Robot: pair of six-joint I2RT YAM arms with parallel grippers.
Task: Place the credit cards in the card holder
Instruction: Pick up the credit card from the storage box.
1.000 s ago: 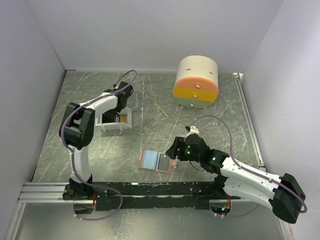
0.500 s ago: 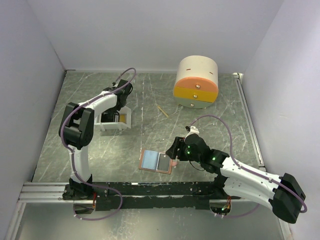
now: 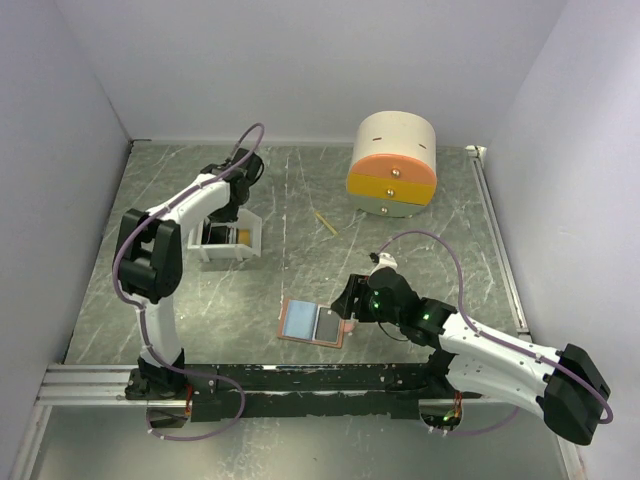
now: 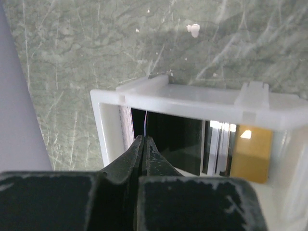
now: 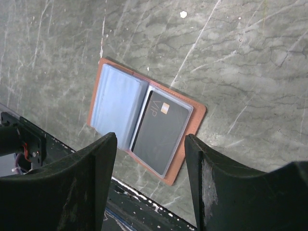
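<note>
The salmon-pink card holder (image 3: 315, 322) lies open on the table, light blue face on the left. A dark grey card (image 5: 161, 130) sits in its right pocket. My right gripper (image 3: 345, 297) hovers open just right of the holder (image 5: 115, 103), its jaws wide apart (image 5: 150, 137). My left gripper (image 3: 222, 213) is above the white tray (image 3: 255, 240). Its jaws (image 4: 145, 139) are pressed together on a thin card seen edge-on (image 4: 146, 122). A black card (image 4: 178, 139) and a gold-yellow card (image 4: 250, 154) stand inside the tray (image 4: 192, 98).
A round cream, orange and yellow drawer box (image 3: 392, 165) stands at the back right. A thin wooden stick (image 3: 324, 222) lies between it and the tray. A black rail (image 3: 300, 380) runs along the near edge, close to the holder.
My left arm has risen and drawn back toward the far side above the tray, jaws closed. The right arm and the card holder have not moved.
</note>
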